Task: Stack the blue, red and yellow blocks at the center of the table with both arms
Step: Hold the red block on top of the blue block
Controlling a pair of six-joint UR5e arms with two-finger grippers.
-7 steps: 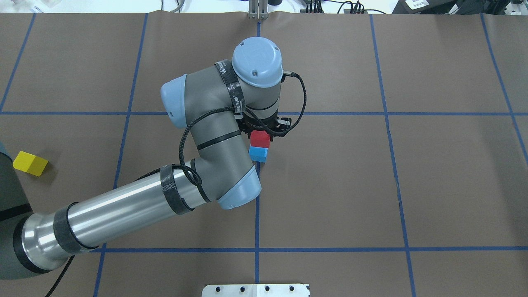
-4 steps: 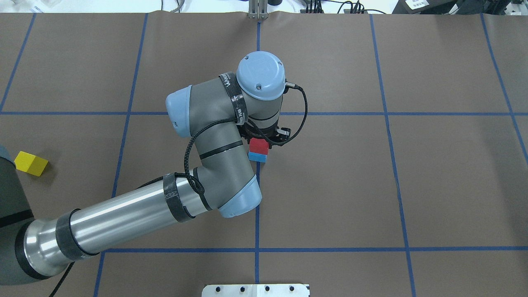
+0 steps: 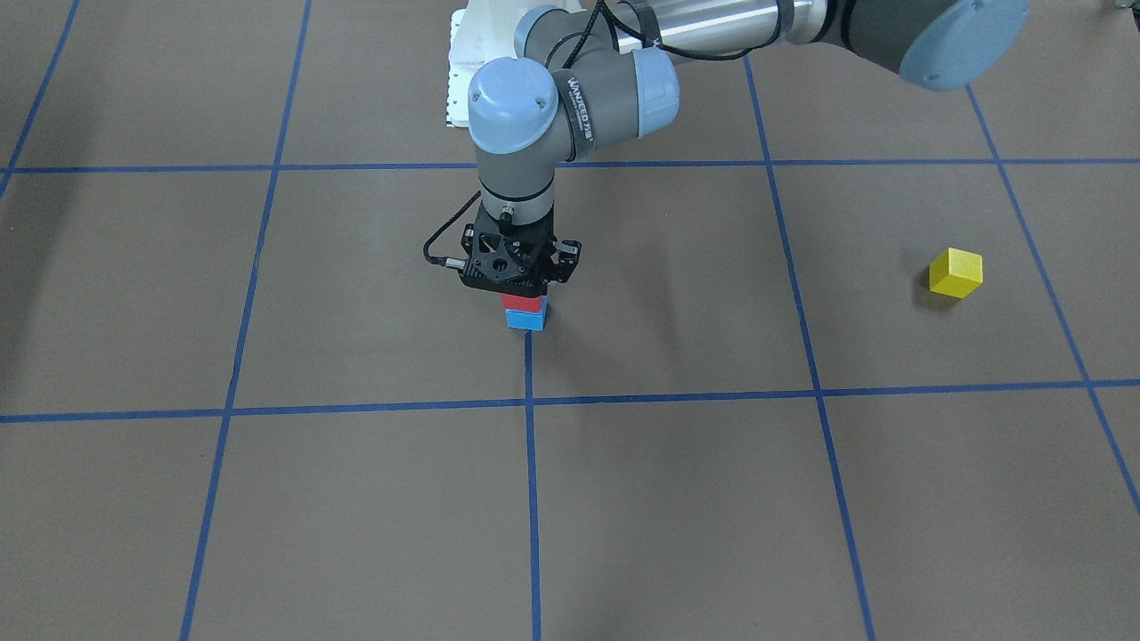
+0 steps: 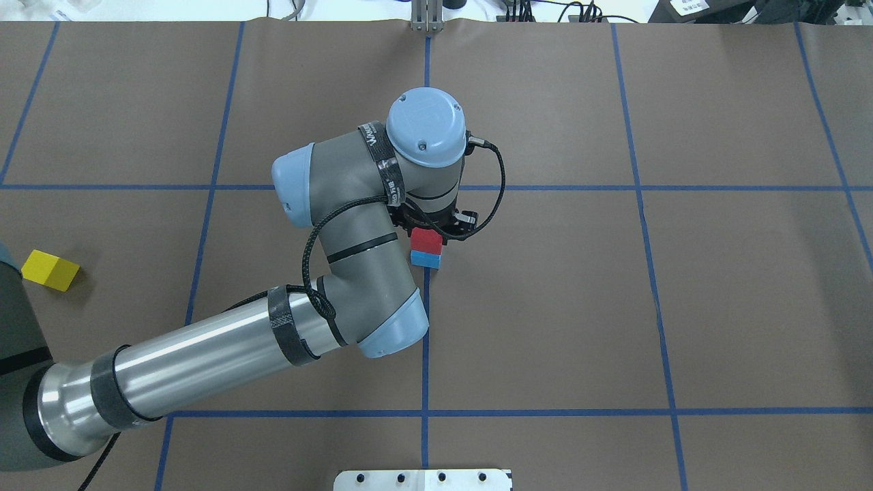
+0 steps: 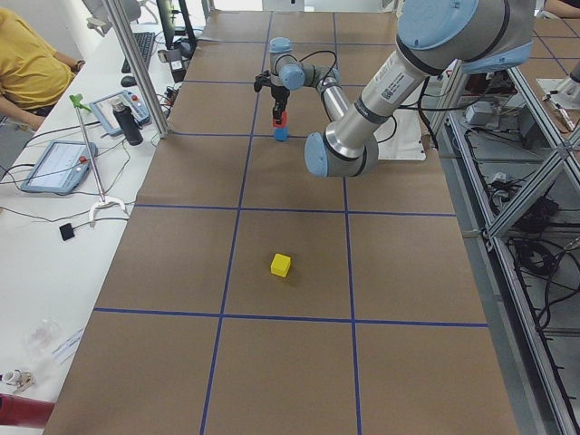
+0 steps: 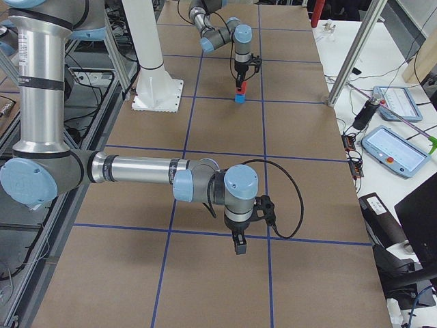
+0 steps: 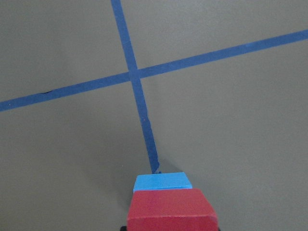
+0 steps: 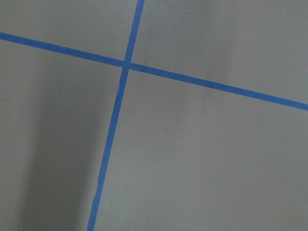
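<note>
Left arm reaches in over the table, wrist pointing straight down; left gripper is low over the middle of the table, closed on the red block from above; its fingers are mostly hidden by the black gripper body, so the grip is read from how the block sits tucked right under it

Red block is held just above the blue block, faces roughly in line, not yet touching; only the lower part of the red one shows in the front view; in the left wrist view the red block fills the bottom edge with the blue one's top peeking out just beyond it

Blue block stands on the table on a blue tape line, between two crossings and nearer the one farther from the robot

Yellow block lies alone on the table, well apart from the other two blocks, out on the robot's left side; nothing touches it; it sits inside a grid square, clear of the tape

Right arm is over its own end of the table, far from the red and blue blocks; right gripper hangs pointing down well above the surface near a tape line; seen only from the side, so cannot tell whether it is apart or together; its wrist view shows bare table and a tape crossing only

White pedestal stands at the table's edge on the robot's side
</note>
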